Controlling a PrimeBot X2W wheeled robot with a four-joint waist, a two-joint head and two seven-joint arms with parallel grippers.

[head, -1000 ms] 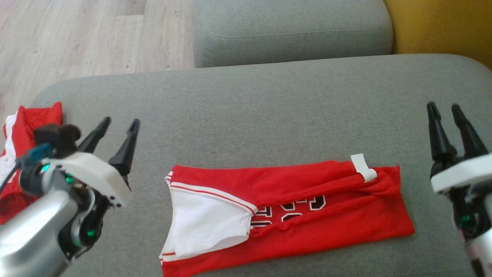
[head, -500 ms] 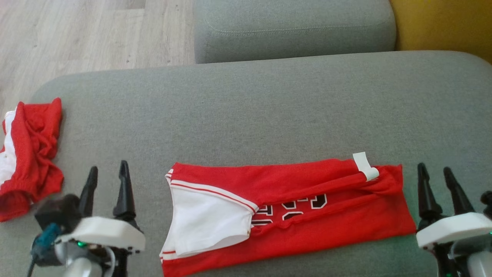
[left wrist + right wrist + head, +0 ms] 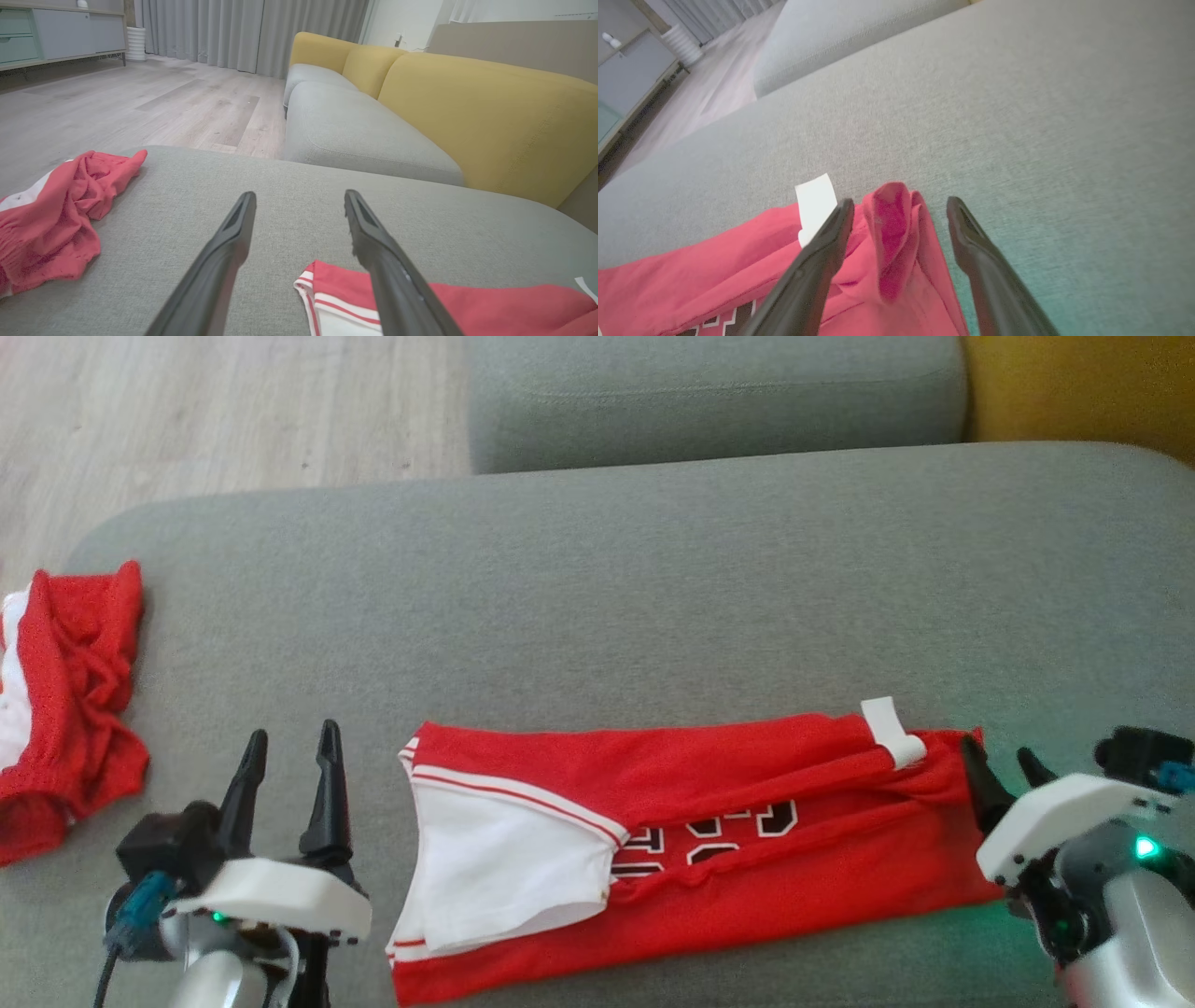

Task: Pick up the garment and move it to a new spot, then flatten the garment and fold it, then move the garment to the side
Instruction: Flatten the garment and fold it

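A broad grey fabric sofa cushion (image 3: 653, 597) lies in the foreground. Beyond it are a second grey seat cushion (image 3: 709, 401), a mustard-yellow backrest (image 3: 1083, 383) at the far right and a pale wood-plank floor (image 3: 187, 420) at the far left. The red mesh jersey with white trim and black-and-white numerals (image 3: 794, 896) lies folded into a long strip along the near part of the broad cushion. A white tag (image 3: 892, 733) lies near its right end. The left gripper (image 3: 292, 733) is over bare cushion just left of the jersey's white-trimmed end, fingers apart. The right gripper (image 3: 997, 749) is at the jersey's right end, fingers apart around a raised red fold (image 3: 892, 233); whether they touch it is unclear. A crumpled red-and-white cloth (image 3: 79, 700) lies at the cushion's left edge, well apart from the jersey.
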